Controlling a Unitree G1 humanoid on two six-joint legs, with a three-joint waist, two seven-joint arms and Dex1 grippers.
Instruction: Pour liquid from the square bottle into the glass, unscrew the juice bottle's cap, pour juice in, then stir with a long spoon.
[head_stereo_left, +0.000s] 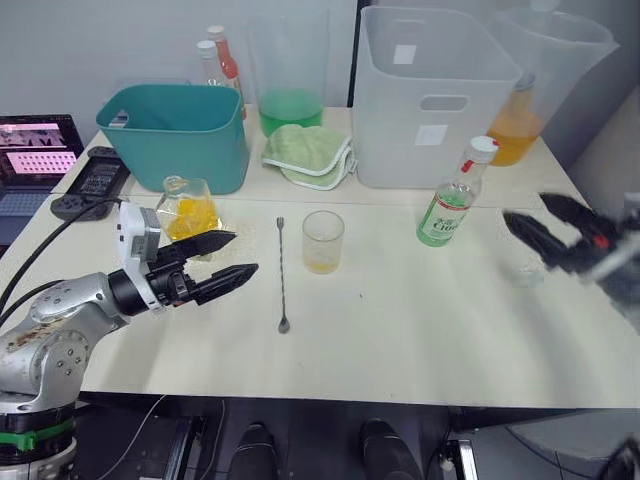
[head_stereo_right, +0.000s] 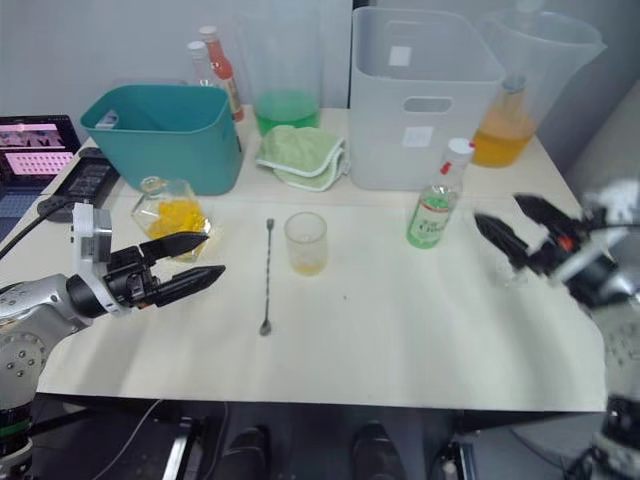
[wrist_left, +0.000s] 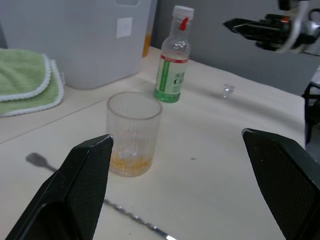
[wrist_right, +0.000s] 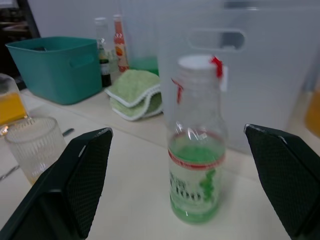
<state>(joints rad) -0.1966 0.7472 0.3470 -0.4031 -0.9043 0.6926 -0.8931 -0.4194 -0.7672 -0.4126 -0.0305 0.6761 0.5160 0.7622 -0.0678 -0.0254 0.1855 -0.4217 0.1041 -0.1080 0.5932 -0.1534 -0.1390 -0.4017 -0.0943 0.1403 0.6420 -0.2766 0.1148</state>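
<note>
Two grippers spread, both empty, hovering over the surface (head_stereo_left: 420, 320).
Left gripper (head_stereo_left: 222, 258) has fingers apart, holding nothing; square bottle (head_stereo_left: 189, 212) with orange liquid sits just beside it, behind its back finger, near but not touching as far as can be seen. Glass (head_stereo_left: 323, 241) stands further out ahead of the left gripper, a little amber liquid at the bottom; long spoon (head_stereo_left: 282, 274) lies flat between the left gripper and the glass, just beside the glass. Right gripper (head_stereo_left: 545, 227) also wide, nothing held; juice bottle (wrist_right: 196, 165) stands upright straight ahead between its fingers' line, white cap on, green liquid low inside. Glass lies beyond the juice bottle from the right gripper.
</note>
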